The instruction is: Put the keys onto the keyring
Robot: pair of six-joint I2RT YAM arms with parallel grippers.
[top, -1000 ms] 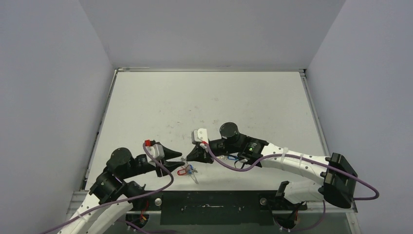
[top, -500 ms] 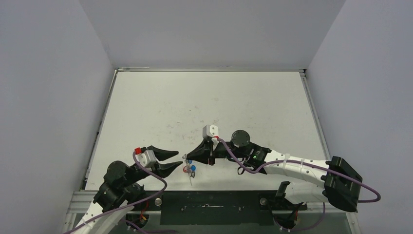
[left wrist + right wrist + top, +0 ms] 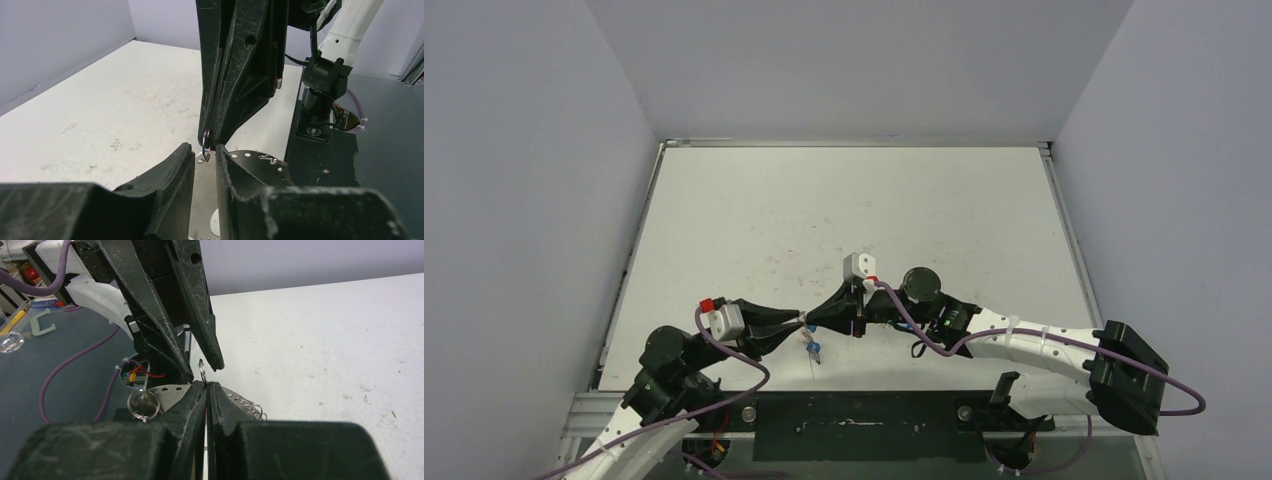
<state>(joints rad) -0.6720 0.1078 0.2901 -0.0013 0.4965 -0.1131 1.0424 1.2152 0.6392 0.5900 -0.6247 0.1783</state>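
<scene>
Down at the near edge, at about 6 o'clock on the desk (image 3: 844, 210), the keys (image 3: 812, 347) dangle just under the spot where the two pincers meet. A blue tag (image 3: 814, 349) shows clearly, with a speck of red (image 3: 806, 341) beside it at 10 o'clock. A thin silver sliver trails from them toward 6 o'clock, too fine to make out from above.

The right wrist view shows a round silvery hoop, the keyring (image 3: 142, 404) by the look of it, low at 8 o'clock from the fingertips with a smaller loop at its bottom. I cannot tell whether it hangs or lies. Behind it is a perforated metal plate (image 3: 235, 396), with two more tiny loops on it at 4 o'clock.

The right pincer (image 3: 206, 385) is pressed tight together, pinching a small ring (image 3: 201, 371) that stands up edge-on from its tip. The left pincer (image 3: 204, 151) is parted narrowly, one finger on each side of that ring. Whether they touch it is hard to say.

From above, both arms lie low along the front edge. The left reaches toward 3 o'clock, the right toward 9 o'clock, and they meet tip to tip. Beyond them is bare, scuffed white desk.
</scene>
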